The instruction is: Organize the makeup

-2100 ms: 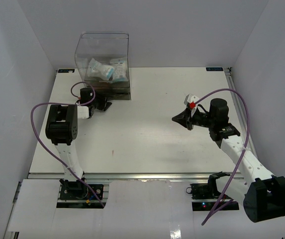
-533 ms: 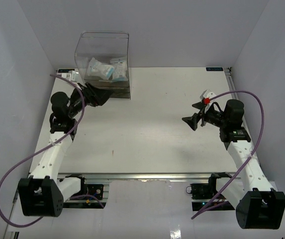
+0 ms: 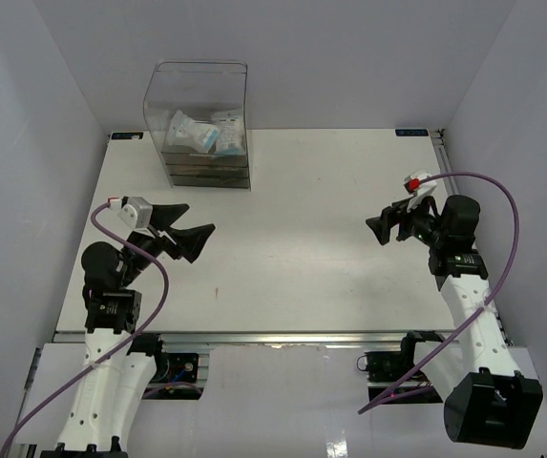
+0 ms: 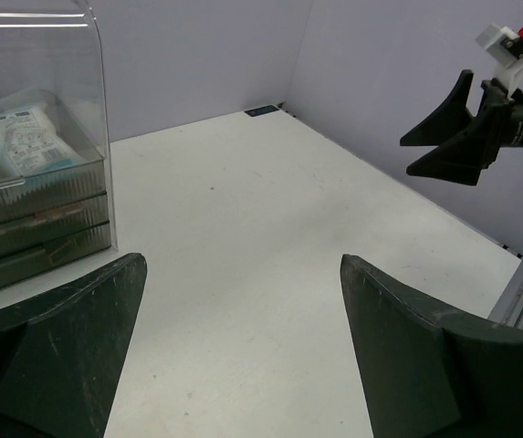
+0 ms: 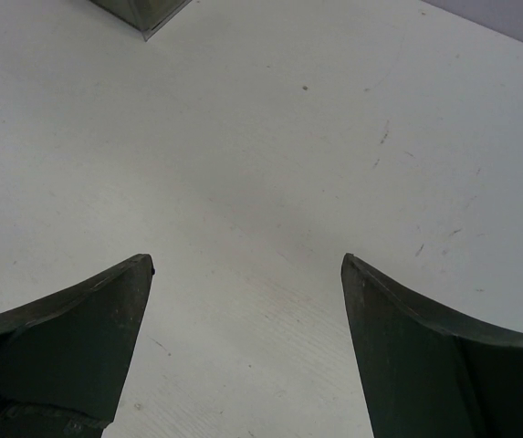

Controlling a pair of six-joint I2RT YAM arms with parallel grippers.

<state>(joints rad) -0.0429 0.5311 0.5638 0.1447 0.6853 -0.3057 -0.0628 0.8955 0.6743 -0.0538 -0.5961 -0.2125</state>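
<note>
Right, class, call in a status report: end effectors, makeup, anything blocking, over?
Left end effector open, empty. Right end effector open, empty. Makeup packets inside clear box, far left. Nothing seen in the way.

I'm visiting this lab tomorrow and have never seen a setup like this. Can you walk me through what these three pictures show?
These are two white robot arms bolted at the near edge of a white table. The wide picture comes from a fixed camera above and behind them. The other two come from a small camera on each wrist, so the dark wedges at the bottom are that arm's own fingers. The left hand and the right hand both hang above the table, open and holding nothing. At the far left stands a clear box with blue-and-white packets in its upper part and shallow drawers below; what those hold I cannot tell.
</note>
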